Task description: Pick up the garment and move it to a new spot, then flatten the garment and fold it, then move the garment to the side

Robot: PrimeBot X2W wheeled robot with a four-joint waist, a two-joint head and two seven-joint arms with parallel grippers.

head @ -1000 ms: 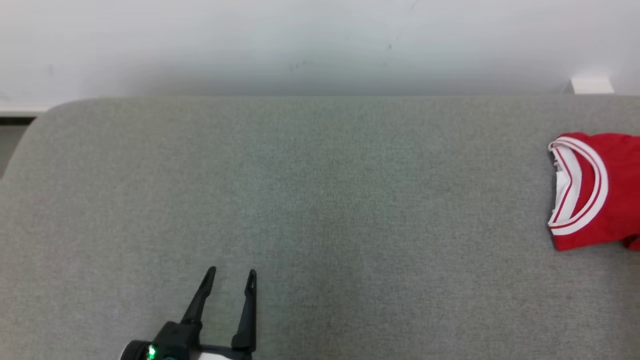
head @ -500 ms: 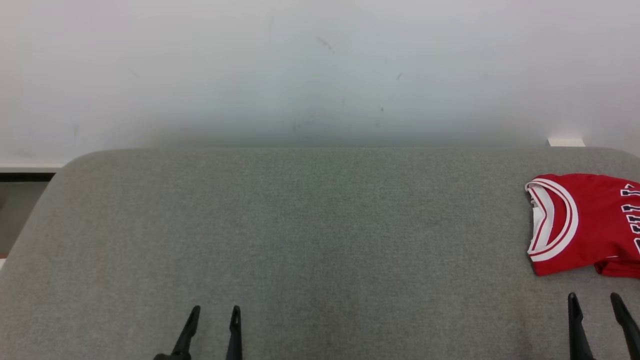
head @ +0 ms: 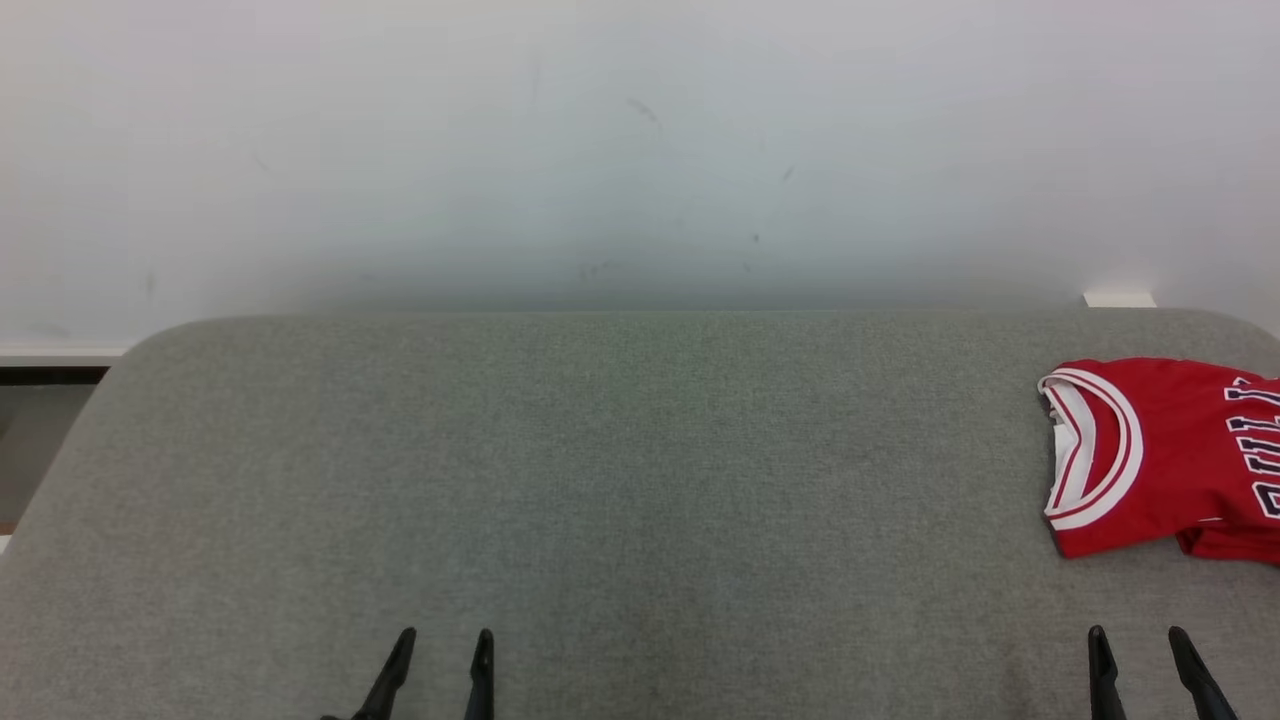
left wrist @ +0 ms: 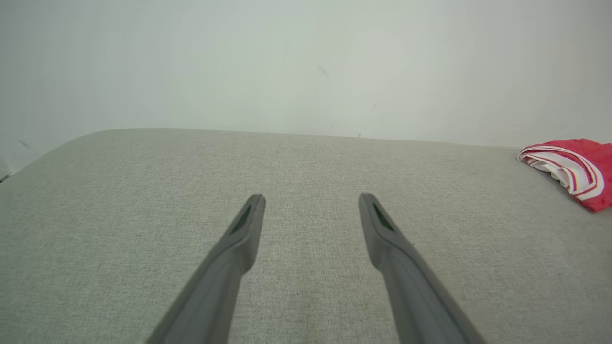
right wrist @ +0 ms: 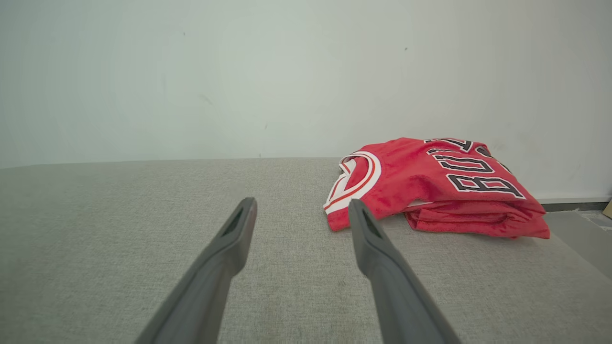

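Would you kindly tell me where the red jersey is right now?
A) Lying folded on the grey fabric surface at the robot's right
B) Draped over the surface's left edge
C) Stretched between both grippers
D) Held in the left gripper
A: the red jersey lies folded at the right end of the grey fabric surface, just beyond the open, empty right gripper.

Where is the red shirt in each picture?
Head view: shirt at the right edge, halfway down, cut off by the frame.
Left wrist view: shirt at the far right edge, halfway down, partly cut off.
Right wrist view: shirt right of the middle, folded, letters on top.
Shared landmark: its white-striped collar faces left in all three, on the grey pad under the white wall.
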